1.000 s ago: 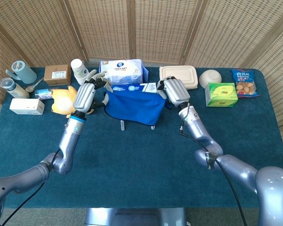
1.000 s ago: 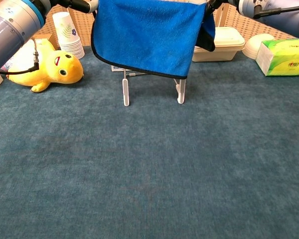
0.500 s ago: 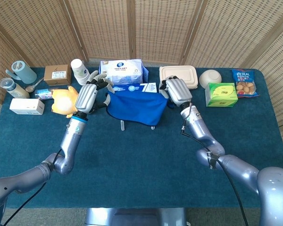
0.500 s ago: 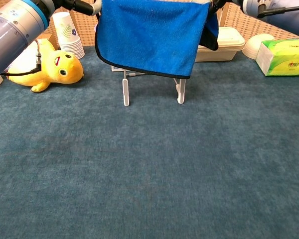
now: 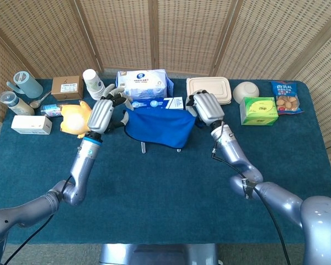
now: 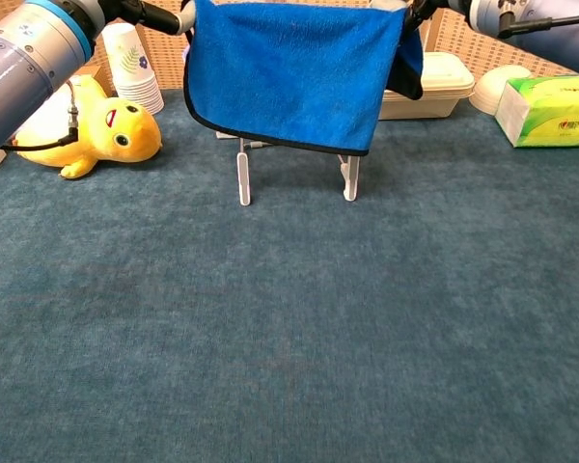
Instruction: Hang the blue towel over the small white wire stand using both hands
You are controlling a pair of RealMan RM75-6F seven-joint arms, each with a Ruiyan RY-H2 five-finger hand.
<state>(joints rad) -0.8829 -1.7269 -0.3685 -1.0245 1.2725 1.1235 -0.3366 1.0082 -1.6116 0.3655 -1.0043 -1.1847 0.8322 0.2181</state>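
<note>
- The blue table (image 5: pixel 171 182) is holding everything, and the white wire stand (image 6: pixel 243 180) is standing near the middle of it.
- The blue towel (image 6: pixel 289 72) is hanging over the top of the stand. Its front flap is covering most of the stand, so only the two white legs are showing below it.
- The left hand (image 5: pixel 102 113) is sitting at the left end of the stand's top and is pinching the towel's left corner.
- The right hand (image 5: pixel 205 106) is sitting at the right end of the stand's top. Its fingers are curling over the towel's right corner and gripping it, and a bit of cloth is bunching there.
- The yellow duck toy (image 6: pixel 96 130) is lying to the left of the stand.
- I think the hands are laying the towel down now. To do it well, both hands should be lowering together, keeping the top edge flat and even on the stand, then letting go gently so the stand is not tipping.
</note>
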